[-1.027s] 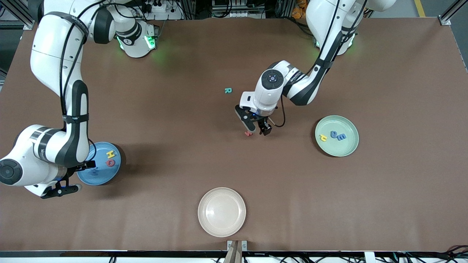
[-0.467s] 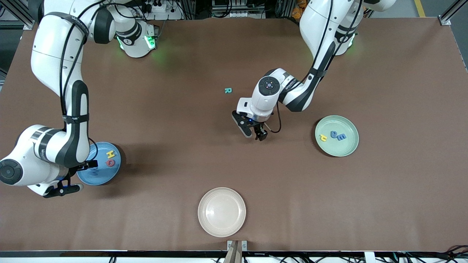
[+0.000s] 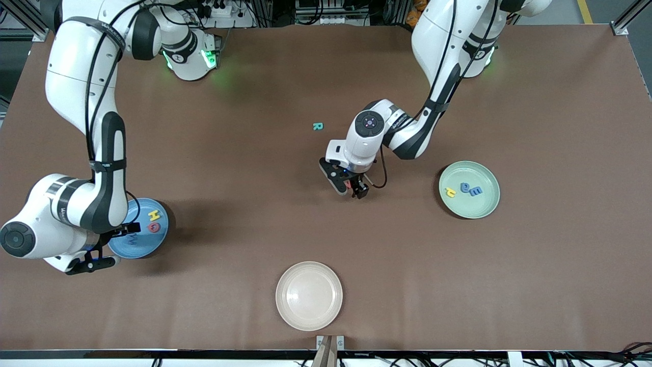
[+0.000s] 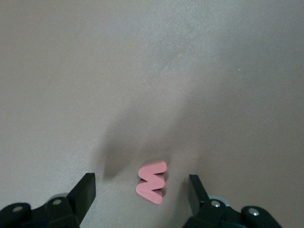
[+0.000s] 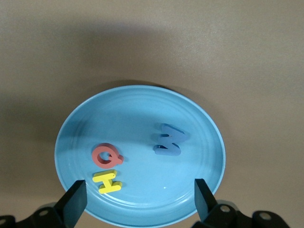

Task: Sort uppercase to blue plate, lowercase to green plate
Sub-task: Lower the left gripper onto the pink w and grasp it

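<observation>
Front high, facing robots — wrists close, downward; all share table [image 3: 535, 285].

Foam letters only — R [image 3: 318, 126] on table; Q [image 5: 106, 156], H [image 5: 108, 181], W [image 5: 169, 139] on blue plate [image 5: 199, 123].

Blue plate [image 3: 136, 245] holding H [image 3: 154, 216], Q [image 3: 153, 227], W [image 3: 132, 238] — green plate [image 3: 469, 189] holding three lowercase; pink w [image 4: 152, 182], teal R [image 3: 318, 126] on surface.

My black fingers [image 4: 84, 192] matt plastic. Pink w [image 4: 152, 182] soft matt foam. Table [image 4: 142, 71] matt brown, finely grained. Blue plate [image 5: 190, 118] smooth, faint sheen.
</observation>
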Tool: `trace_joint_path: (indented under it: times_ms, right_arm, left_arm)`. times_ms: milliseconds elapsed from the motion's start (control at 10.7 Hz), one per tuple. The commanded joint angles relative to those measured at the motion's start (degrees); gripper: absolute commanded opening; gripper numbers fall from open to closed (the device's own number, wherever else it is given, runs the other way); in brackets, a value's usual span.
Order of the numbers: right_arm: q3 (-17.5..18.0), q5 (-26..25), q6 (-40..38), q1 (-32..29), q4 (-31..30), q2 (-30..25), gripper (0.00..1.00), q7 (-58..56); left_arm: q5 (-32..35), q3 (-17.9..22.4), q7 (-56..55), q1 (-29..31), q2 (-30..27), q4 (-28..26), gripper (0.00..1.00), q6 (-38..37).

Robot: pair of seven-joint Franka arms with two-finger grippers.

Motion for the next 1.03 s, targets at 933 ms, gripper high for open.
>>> trace_joint_path:
  times_ms: [933]
  right_arm:
    - [0.3,0.7,-0.1,0.3,-2.3,-2.0,1.0,-0.8]
  left_arm:
    - [1.3,1.1,-1.7,-1.3,2.2,0.6,0.47,2.5]
